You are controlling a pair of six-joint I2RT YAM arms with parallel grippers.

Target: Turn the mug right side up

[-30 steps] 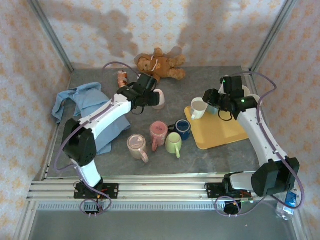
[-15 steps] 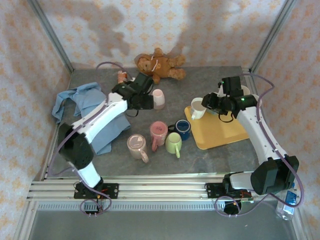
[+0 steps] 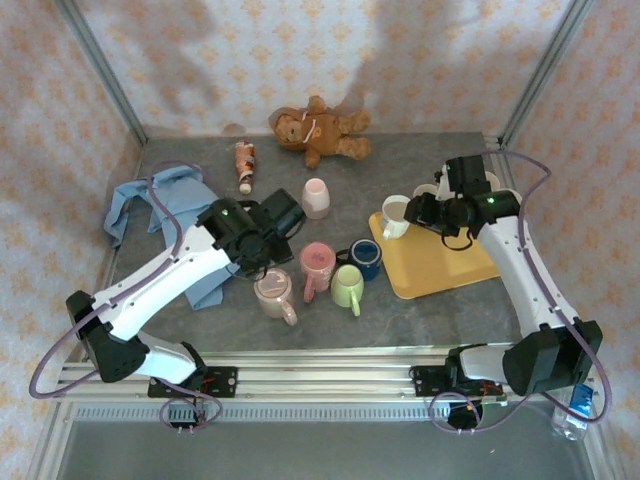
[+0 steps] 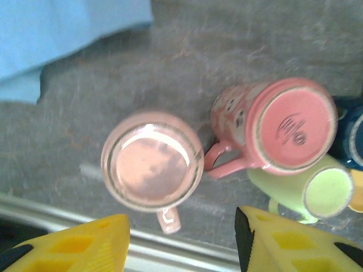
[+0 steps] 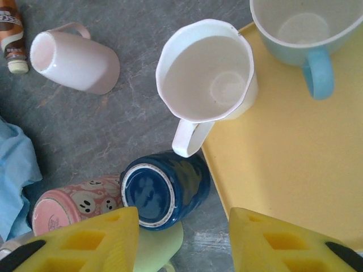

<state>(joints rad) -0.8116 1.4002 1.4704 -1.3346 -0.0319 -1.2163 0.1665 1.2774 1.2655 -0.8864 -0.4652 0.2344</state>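
Top view: left pincer (image 3: 264, 256) above the near mugs; right pincer (image 3: 428, 212) beside yellow tray (image 3: 450, 270)
Left wrist: jaws apart, empty; smiley pink mug (image 4: 278, 127) base-up on surface (image 4: 238, 51)
Right wrist: jaws apart, empty; blue mug (image 5: 161, 195) inverted
Righting seemingly not begun

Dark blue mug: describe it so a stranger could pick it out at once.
Find the yellow tray on the right. Off its left edge stands a cluster of four mugs, and the dark blue mug is the one nearest the tray. Its neighbours are a pink mug and a pale green mug; it alone is dark.
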